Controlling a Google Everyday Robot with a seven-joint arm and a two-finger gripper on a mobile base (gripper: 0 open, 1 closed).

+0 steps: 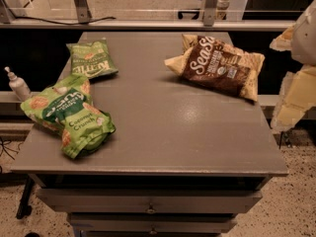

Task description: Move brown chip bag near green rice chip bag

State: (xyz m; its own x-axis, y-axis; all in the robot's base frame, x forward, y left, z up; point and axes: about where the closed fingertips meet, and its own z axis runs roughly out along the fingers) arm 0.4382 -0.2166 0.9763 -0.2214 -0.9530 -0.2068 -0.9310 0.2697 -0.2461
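The brown chip bag [216,65] lies flat at the far right of the grey table [168,127], with white "Sea" script facing up. The green rice chip bag [69,113] lies at the near left, crumpled, with orange-tan crisps pictured and "Crunch" wording. My gripper [296,95] shows as pale shapes at the right edge of the view, off the table's right side. It is to the right of the brown bag, apart from it, and holds nothing that I can see.
A smaller olive-green bag [92,58] lies at the far left of the table. A white pump bottle [18,84] stands off the table's left edge. Drawers [148,206] sit below the front edge. A railing [148,23] runs behind the table.
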